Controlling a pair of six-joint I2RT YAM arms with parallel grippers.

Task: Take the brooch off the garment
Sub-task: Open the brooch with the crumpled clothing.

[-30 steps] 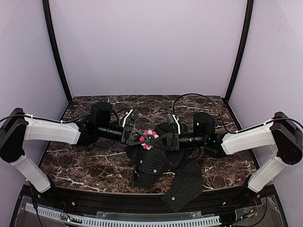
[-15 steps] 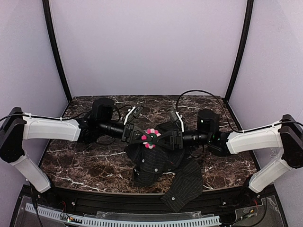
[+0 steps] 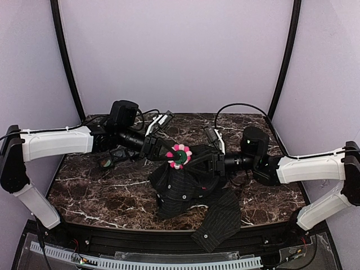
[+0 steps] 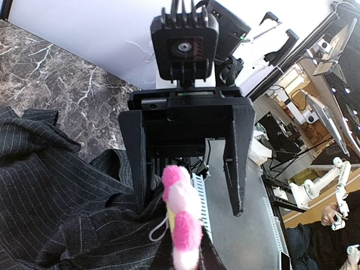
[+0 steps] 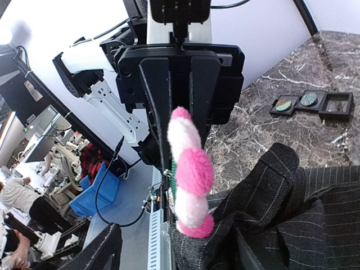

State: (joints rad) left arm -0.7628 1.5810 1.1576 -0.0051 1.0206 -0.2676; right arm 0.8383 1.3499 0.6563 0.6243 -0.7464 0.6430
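Noted brooch (image 3: 178, 156) at centre frame, raised above garment (image 3: 185, 194), pinched in closed left pincer (image 3: 166, 153). Found right pincer (image 3: 195, 161) just right of it, jaws spread, gripping nothing. Cannot tell whether pin is clear of cloth; fabric peaks up under petals. Risks: dragging shirt across worktop (image 3: 101, 191) if pin is snagged; dropping brooch into folds if pinch slips.

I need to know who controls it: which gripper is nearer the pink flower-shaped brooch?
Left. The left gripper is shut on the pink flower-shaped brooch from its left side; the right gripper stands open just to its right, not gripping it.
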